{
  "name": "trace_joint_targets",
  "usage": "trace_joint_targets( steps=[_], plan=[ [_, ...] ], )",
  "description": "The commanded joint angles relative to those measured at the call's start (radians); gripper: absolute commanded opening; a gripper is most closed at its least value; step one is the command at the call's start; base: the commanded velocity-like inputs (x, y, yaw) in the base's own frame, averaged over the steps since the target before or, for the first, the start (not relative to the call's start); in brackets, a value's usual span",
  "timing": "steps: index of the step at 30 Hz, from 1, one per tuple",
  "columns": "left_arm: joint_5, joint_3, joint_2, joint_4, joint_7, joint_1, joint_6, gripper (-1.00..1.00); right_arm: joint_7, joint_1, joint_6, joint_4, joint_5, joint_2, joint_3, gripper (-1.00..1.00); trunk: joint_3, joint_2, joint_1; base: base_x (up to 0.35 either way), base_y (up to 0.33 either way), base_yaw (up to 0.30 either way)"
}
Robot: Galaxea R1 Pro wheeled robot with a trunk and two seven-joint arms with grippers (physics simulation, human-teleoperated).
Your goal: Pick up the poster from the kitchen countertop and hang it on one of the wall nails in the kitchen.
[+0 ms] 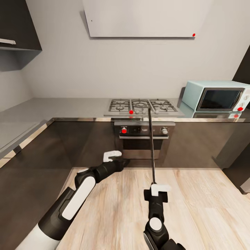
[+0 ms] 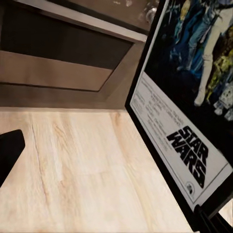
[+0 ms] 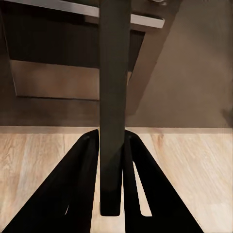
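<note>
Black-framed poster (image 1: 151,146) is off the countertop (image 1: 69,106), standing edge-on and upright, pinched at its bottom edge in the right gripper (image 1: 155,184). Left gripper (image 1: 119,162) hangs empty nearby; I cannot tell its spread. Hanging remains.

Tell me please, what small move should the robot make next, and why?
Probably raise the right gripper toward the wall. It is shut on the poster, held upright and edge-on over the floor, well below the wall above the kitchen countertop.
</note>
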Motion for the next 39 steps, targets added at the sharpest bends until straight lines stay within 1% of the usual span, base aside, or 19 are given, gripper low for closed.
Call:
trace_joint_targets(
  steps=[1,5,9,11,14,18,20,21,24,25,26,27,28,30,32,34,36,38,39],
  plan=[
    [0.012,-0.002,0.001,0.002,-0.001,0.0,-0.001,1.0,-0.003,0.003,0.004,-0.005,0.001,-0.008,0.002,-1.0,-0.001,-0.001,0.0,0.0,0.0,0.0],
    [0.015,-0.002,0.002,0.05,-0.076,0.007,-0.026,1.0,0.001,0.016,-0.004,-0.019,0.0,-0.05,0.002,-1.0,-0.001,-0.001,0.0,0.0,0.0,0.0],
    [0.017,-0.002,0.004,0.08,-0.097,0.01,-0.083,1.0,0.005,0.03,-0.026,-0.023,0.0,-0.073,0.002,-1.0,-0.001,-0.001,0.0,0.0,0.0,0.0],
    [0.018,-0.002,0.014,0.097,-0.11,0.011,-0.106,1.0,0.033,0.038,-0.055,-0.024,0.0,-0.097,0.003,-1.0,-0.001,-0.001,0.0,0.0,0.0,0.0],
    [0.019,-0.002,0.023,0.105,-0.144,0.011,-0.115,1.0,0.075,0.043,-0.066,-0.025,0.0,-0.116,0.002,-1.0,-0.001,-0.001,0.0,0.0,0.0,0.0],
    [0.017,-0.002,0.039,0.142,-0.262,0.03,-0.135,1.0,0.151,0.058,-0.105,-0.025,0.001,-0.161,0.0,-1.0,-0.001,-0.001,0.0,0.0,0.0,0.0],
    [0.018,-0.002,0.045,0.194,-0.334,0.044,-0.192,1.0,0.177,0.064,-0.14,-0.025,-0.007,-0.195,0.001,-1.0,-0.001,-0.001,0.0,0.0,0.0,0.0],
    [0.019,-0.002,0.048,0.21,-0.352,0.047,-0.21,1.0,0.183,0.067,-0.146,-0.025,-0.015,-0.202,0.0,-1.0,-0.001,-0.001,0.0,0.0,0.0,0.0],
    [0.02,-0.002,0.081,0.315,-0.482,0.056,-0.305,1.0,0.256,0.084,-0.191,-0.038,-0.109,-0.256,0.0,-1.0,-0.001,-0.001,0.0,0.0,0.0,0.0],
    [0.021,-0.002,0.086,0.335,-0.51,0.057,-0.315,1.0,0.272,0.086,-0.203,-0.04,-0.127,-0.27,0.0,-1.0,-0.001,-0.001,0.0,0.0,0.0,0.0],
    [0.024,-0.002,0.093,0.38,-0.571,0.06,-0.331,1.0,0.299,0.089,-0.228,-0.044,-0.157,-0.297,0.0,-1.0,-0.001,-0.001,0.0,0.0,0.0,0.0],
    [0.026,-0.002,0.096,0.403,-0.602,0.06,-0.337,1.0,0.309,0.09,-0.239,-0.045,-0.169,-0.31,0.0,-1.0,-0.001,-0.001,0.0,0.0,0.0,0.0],
    [0.029,-0.002,0.1,0.449,-0.661,0.061,-0.351,1.0,0.324,0.091,-0.258,-0.047,-0.189,-0.331,0.0,-1.0,-0.001,-0.001,0.0,0.0,0.0,0.0],
    [0.031,-0.001,0.103,0.52,-0.742,0.062,-0.383,1.0,0.339,0.092,-0.277,-0.051,-0.209,-0.351,0.0,-1.0,-0.001,-0.001,0.0,0.0,0.0,0.0],
    [0.032,-0.001,0.104,0.563,-0.786,0.063,-0.409,1.0,0.352,0.093,-0.284,-0.055,-0.216,-0.359,0.0,-1.0,-0.001,-0.001,0.0,0.0,0.0,0.0],
    [0.033,0.0,0.106,0.637,-0.853,0.063,-0.464,1.0,0.411,0.094,-0.292,-0.071,-0.224,-0.368,-0.003,-1.0,-0.001,-0.001,0.0,0.0,0.0,0.0],
    [0.034,0.001,0.108,0.68,-0.882,0.063,-0.494,1.0,0.475,0.094,-0.294,-0.081,-0.23,-0.371,-0.033,-1.0,-0.001,-0.001,0.0,0.0,0.0,0.0],
    [0.044,0.002,0.115,0.717,-0.9,0.063,-0.513,1.0,0.598,0.094,-0.292,-0.087,-0.255,-0.372,-0.118,-1.0,-0.001,-0.001,0.0,0.0,0.0,0.0],
    [0.05,0.002,0.118,0.727,-0.905,0.063,-0.518,1.0,0.686,0.094,-0.29,-0.087,-0.28,-0.372,-0.162,-1.0,-0.001,-0.001,0.0,0.0,0.0,0.0]
  ],
)
